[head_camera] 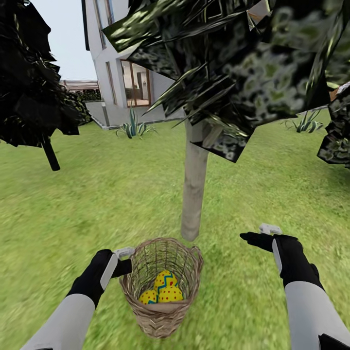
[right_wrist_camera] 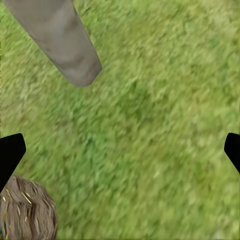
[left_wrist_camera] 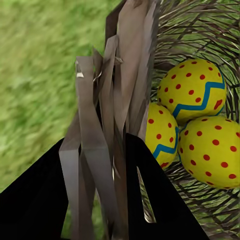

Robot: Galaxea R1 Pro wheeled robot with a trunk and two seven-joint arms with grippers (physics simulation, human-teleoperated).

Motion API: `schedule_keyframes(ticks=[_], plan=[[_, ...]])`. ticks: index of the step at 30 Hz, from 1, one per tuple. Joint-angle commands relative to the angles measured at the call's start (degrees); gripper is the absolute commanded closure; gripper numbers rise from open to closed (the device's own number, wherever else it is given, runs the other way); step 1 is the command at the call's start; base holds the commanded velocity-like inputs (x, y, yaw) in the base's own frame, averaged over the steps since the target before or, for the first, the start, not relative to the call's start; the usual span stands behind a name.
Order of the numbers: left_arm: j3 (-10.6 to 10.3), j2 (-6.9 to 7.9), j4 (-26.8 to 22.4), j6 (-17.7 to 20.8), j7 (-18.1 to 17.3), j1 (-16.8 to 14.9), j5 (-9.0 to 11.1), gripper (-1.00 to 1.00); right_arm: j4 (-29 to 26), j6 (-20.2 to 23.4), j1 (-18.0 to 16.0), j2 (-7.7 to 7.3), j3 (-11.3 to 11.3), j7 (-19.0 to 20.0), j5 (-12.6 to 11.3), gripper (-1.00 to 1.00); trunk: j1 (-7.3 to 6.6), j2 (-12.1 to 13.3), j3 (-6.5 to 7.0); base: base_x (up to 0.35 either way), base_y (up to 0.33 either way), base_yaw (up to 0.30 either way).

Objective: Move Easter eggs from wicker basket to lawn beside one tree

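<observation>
The small round tan-brown wicker basket (head_camera: pixel 163 287), an open weave of thin strands tapering to a narrower base with a little loop handle at its rim, is carried by the left gripper (head_camera: pixel 127 260), whose two black fingers (left_wrist_camera: pixel 155 200) are clamped on the rim wall, one inside and one outside the weave. Inside the basket lie three bright yellow Easter eggs (head_camera: pixel 163 288), smooth and glossy, dotted red and crossed by blue-teal zigzag bands; in the left wrist view all three (left_wrist_camera: pixel 197 125) are packed touching one another against the woven wall. Just beyond the basket stands one tree (head_camera: pixel 194 189) with a thick, smooth, pale grey-beige trunk that meets the grass close to the basket's far rim, under a dark canopy of flat, blocky, angular leaves. The lawn (head_camera: pixel 97 204) is a broad stretch of short, blurry green grass reaching back to a white house (head_camera: pixel 116 63) with spiky agave-like plants at its foot. A second tree, thin, black-trunked and dark (head_camera: pixel 34 87), stands at the lawn's far left. The right gripper (head_camera: pixel 260 234) hangs over bare grass beside the basket with its black fingers (right_wrist_camera: pixel 10 152) spread wide apart, nothing between them; the right wrist view shows the trunk's base (right_wrist_camera: pixel 67 45) and a part of the basket's rim (right_wrist_camera: pixel 27 212).
</observation>
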Motion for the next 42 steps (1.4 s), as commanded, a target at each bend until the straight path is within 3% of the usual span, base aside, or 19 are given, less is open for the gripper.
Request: schedule_keyframes(ticks=[1, 8, 19, 23, 28, 42], plan=[[0.2, -0.06, -0.1, 0.2, 0.5, 0.0, 1.1, 1.00, 0.0, 0.2, 0.0, 0.02, -0.1, 0.5, 0.6, -1.00, 0.03, 0.0, -0.05, 0.318, 0.000, 0.000], [0.2, -0.06, -0.1, 0.2, 0.5, 0.0, 1.2, 1.00, 0.4, 0.2, 0.0, 0.02, -0.1, 0.5, 0.5, -1.00, 0.03, 0.0, -0.05, 0.315, 0.000, 0.000], [0.2, -0.06, -0.1, -1.2, 0.5, 0.0, 1.2, 1.00, 0.5, 0.2, 0.0, 0.13, -0.1, 0.6, 0.5, -1.00, 0.03, 0.0, -0.05, 0.019, 0.000, 0.000], [0.3, -0.23, -0.2, -1.3, 0.6, 0.0, 1.3, 1.00, 0.6, 0.2, 0.0, 0.20, -0.1, 0.5, 0.5, -1.00, 0.91, -1.6, -0.77, 0.000, 0.000, 0.000], [2.8, -0.23, 0.0, -2.3, 0.5, 0.0, 1.3, 1.00, 0.6, 0.2, 0.0, 0.19, -0.1, 0.5, 0.5, -1.00, 2.00, -3.6, -1.67, 0.000, 0.000, 0.000], [2.8, -0.32, 0.0, -2.8, 0.5, 0.0, 1.3, 1.00, 0.6, 0.1, 0.0, 0.27, -0.1, 0.5, 0.5, -1.00, 5.08, -9.3, -4.18, 0.016, 0.000, 0.000]])
